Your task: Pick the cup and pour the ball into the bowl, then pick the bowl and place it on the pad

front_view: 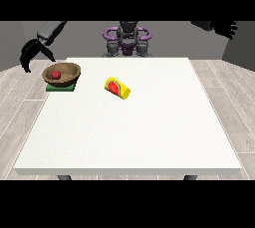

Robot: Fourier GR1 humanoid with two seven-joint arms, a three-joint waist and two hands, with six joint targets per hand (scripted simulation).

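A brown wooden bowl (pixel 62 73) rests on a green pad (pixel 61 87) at the table's back left corner, with a red ball (pixel 56 74) inside it. A yellow cup (pixel 117 88) with a red and green picture lies on its side near the table's middle, a little right of the bowl. The hand at the view's left (pixel 31 53) hangs in the air just left of and above the bowl, apart from it, fingers spread and relaxed, holding nothing. High at the top right, the hand at the view's right (pixel 225 26) is off the table with fingers extended.
The white table (pixel 129 132) spreads wide in front of the cup and bowl. The robot's torso (pixel 127 39) stands behind the far edge. Grey wooden floor surrounds the table.
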